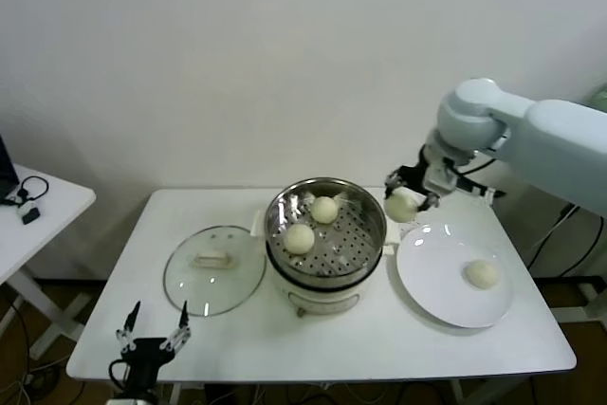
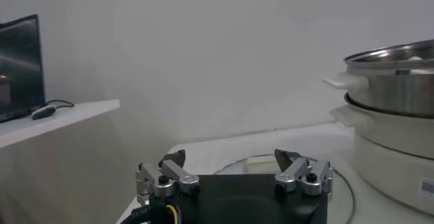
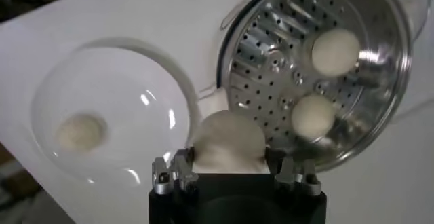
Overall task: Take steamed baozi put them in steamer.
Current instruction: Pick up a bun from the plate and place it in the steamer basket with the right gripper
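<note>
Baozi number four: two buns (image 1: 300,237) lie on the perforated floor of the steamer (image 1: 370,208), a third (image 1: 401,206) is in the air, and the last one (image 1: 482,274) rests on the white plate (image 1: 427,282) toward its right half. The steamer, a shiny steel basket on a white cooker base, stands upright in the middle of the white table (image 1: 379,343), its mouth facing straight up. The buns are round domes with no long axis to speak of.

The right gripper (image 1: 410,198) hangs between the steamer's right rim and the plate's far edge, pinching the airborne bun between its fingers (image 3: 178,171); in the right wrist view the bun (image 3: 227,142) bulges out between them, above the gap between plate (image 3: 135,76) and basket (image 3: 380,76).

A clear glass lid (image 1: 213,268) lies flat, handle up, just left of the cooker. The left gripper (image 1: 153,331) is parked at the table's near left edge, fingers spread apart, near the lid. A second white table (image 1: 47,211) with a black cable stands off to the left.
</note>
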Tool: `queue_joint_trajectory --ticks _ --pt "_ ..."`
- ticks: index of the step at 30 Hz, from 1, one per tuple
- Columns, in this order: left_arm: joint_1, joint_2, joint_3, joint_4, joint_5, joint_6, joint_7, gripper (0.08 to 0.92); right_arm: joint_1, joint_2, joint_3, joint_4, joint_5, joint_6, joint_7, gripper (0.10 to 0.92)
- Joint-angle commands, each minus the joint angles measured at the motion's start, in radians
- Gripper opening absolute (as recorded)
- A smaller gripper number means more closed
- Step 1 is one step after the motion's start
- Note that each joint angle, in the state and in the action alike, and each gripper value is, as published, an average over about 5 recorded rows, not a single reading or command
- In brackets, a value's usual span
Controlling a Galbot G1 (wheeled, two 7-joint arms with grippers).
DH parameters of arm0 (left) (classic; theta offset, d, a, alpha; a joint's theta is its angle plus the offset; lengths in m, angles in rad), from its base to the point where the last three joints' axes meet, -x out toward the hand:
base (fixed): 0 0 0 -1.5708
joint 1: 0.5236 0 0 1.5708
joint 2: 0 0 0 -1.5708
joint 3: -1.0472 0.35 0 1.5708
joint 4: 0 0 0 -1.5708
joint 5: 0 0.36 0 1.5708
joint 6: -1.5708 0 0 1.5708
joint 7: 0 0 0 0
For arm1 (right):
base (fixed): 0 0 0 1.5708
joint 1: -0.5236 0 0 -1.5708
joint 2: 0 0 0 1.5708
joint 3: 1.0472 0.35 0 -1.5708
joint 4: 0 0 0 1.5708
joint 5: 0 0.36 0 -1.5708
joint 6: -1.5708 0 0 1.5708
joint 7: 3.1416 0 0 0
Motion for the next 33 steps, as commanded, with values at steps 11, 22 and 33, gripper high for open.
queue_joint_trajectory --ticks 11,22,33 --pt "0.023 -0.002 -0.011 -0.006 -0.023 0.002 -0.003 0.823 -0.221 0.330 0.029 -0.028 -0.243 0.142 0.022 0.685" --pt "0.021 0.001 -0.009 -0.001 -0.023 0.004 -0.003 0.823 -0.258 0.353 0.011 -0.059 -0.270 0.181 0.032 0.687" --pt "0.020 -0.002 -0.005 0.001 -0.023 0.005 -0.003 0.823 -0.270 0.342 0.013 -0.076 -0.286 0.194 0.035 0.687"
